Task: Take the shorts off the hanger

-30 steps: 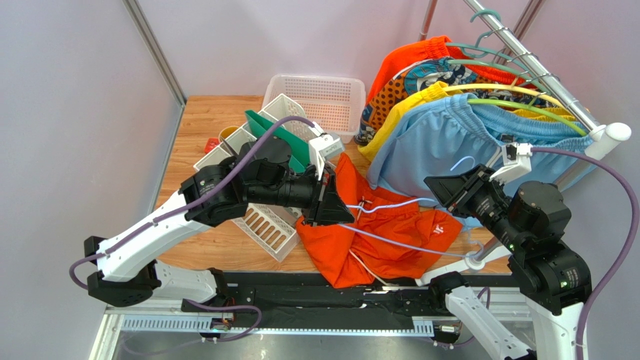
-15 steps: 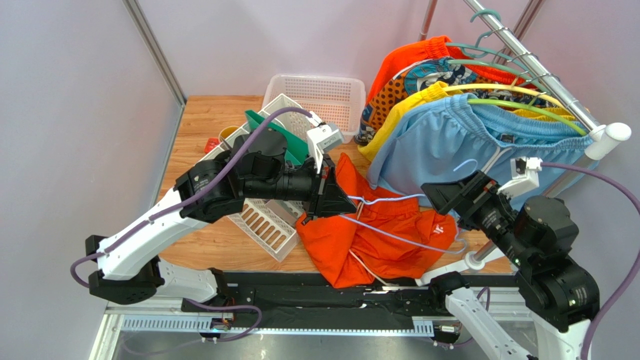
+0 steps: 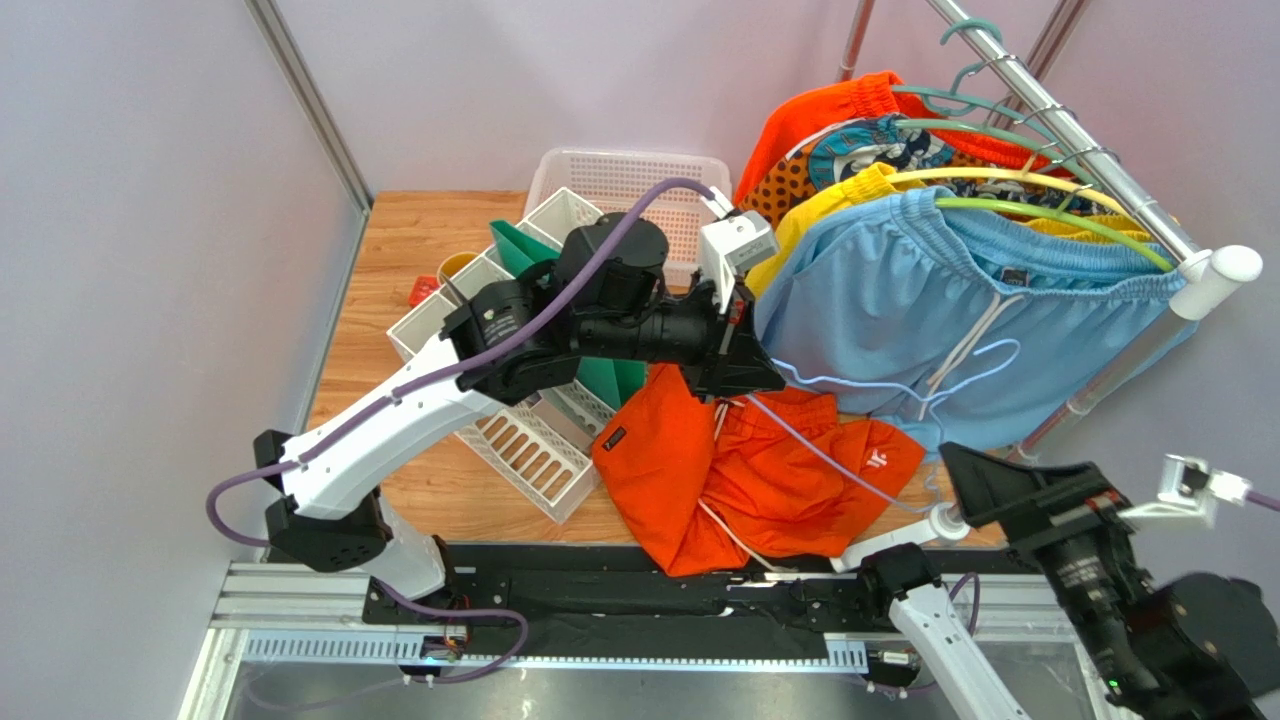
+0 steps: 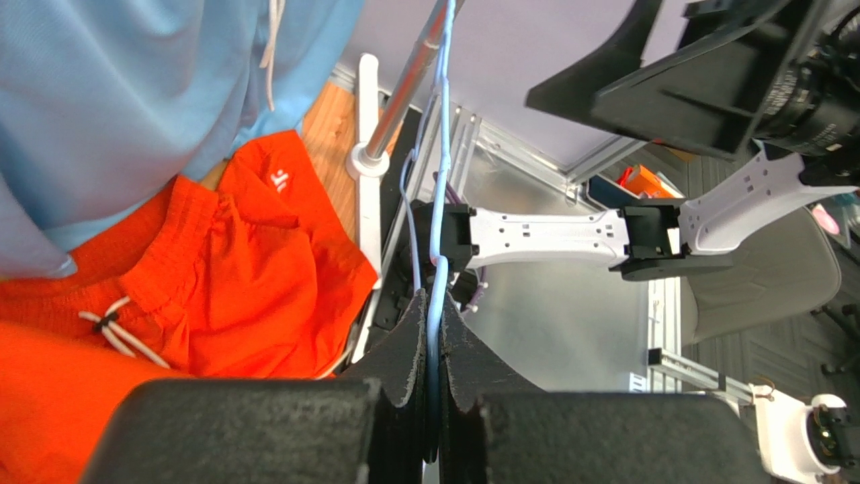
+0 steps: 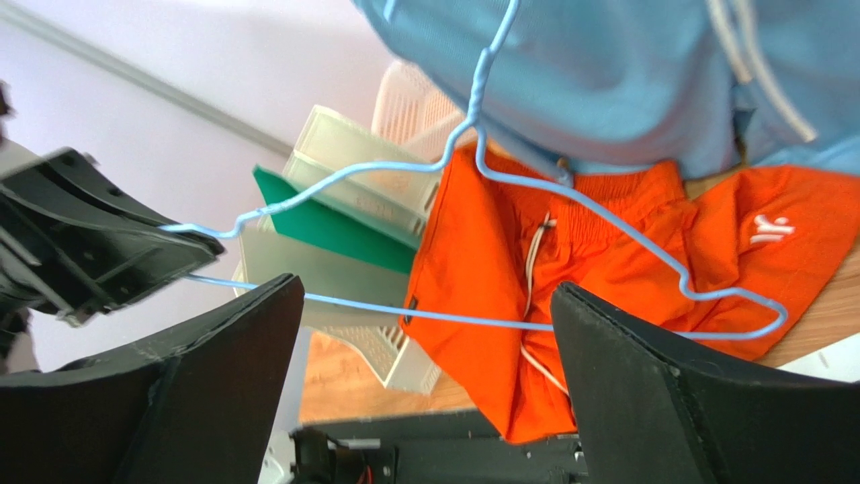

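The orange shorts (image 3: pixel 751 473) lie crumpled on the table near its front edge, free of the hanger; they also show in the wrist views (image 4: pixel 202 272) (image 5: pixel 575 272). The light blue shorts (image 3: pixel 917 300) hang from the rail on a green hanger. My left gripper (image 3: pixel 760 375) (image 4: pixel 436 303) is shut on the wire of a pale blue hanger (image 3: pixel 842 383) (image 5: pixel 475 111), which hangs bare above the orange shorts. My right gripper (image 3: pixel 992 488) (image 5: pixel 424 292) stands wide open at the lower right, holding nothing.
The clothes rail (image 3: pixel 1052 113) runs along the right with a yellow pair (image 3: pixel 842 195), a patterned pair and more hangers. A white basket (image 3: pixel 631 188) and white organiser trays with a green folder (image 3: pixel 526 255) stand behind my left arm. The rail's base post (image 3: pixel 947 525) is near my right arm.
My right gripper opened, let go of the hanger and drew back to the lower right. My left arm carried the hanger up and toward the rail.
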`<state>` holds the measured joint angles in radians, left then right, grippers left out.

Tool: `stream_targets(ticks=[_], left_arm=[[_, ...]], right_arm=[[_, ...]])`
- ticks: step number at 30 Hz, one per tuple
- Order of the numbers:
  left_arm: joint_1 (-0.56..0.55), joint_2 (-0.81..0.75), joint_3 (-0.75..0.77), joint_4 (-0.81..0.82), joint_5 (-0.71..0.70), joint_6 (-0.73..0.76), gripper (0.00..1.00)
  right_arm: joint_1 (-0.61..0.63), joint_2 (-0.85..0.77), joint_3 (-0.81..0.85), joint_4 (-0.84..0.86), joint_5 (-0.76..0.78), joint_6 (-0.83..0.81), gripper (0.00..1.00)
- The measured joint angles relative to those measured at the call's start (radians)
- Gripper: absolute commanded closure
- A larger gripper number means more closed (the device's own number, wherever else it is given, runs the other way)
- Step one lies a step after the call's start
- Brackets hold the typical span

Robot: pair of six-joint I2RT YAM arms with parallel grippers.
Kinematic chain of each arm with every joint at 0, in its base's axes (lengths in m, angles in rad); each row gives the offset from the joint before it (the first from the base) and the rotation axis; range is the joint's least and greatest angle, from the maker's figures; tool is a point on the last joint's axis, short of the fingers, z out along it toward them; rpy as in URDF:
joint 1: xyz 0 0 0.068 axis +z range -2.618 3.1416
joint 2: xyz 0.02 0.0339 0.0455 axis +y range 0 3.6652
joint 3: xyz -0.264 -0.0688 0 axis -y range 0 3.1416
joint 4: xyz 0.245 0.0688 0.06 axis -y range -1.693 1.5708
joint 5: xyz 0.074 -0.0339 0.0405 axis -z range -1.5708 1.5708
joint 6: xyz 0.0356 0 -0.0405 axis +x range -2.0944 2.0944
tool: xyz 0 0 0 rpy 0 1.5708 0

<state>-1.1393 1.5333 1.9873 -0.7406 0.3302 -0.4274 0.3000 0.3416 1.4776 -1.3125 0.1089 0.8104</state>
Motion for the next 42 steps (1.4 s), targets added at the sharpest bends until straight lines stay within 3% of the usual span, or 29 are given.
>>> stream_targets(ticks=[8, 21, 42], left_arm=[[0.000, 0.060, 0.079, 0.020, 0.020, 0.018, 1.00], [0.010, 0.324, 0.486, 0.126, 0.029, 0.040, 1.00], [0.034, 0.514, 0.508, 0.446, 0.083, -0.116, 1.00]], right_arm=[[0.000, -0.003, 0.090, -0.029, 0.119, 0.006, 0.04], [0.000, -0.018, 0.143, -0.042, 0.056, 0.043, 0.13], [0.000, -0.009, 0.288, -0.042, 0.011, 0.027, 0.14]])
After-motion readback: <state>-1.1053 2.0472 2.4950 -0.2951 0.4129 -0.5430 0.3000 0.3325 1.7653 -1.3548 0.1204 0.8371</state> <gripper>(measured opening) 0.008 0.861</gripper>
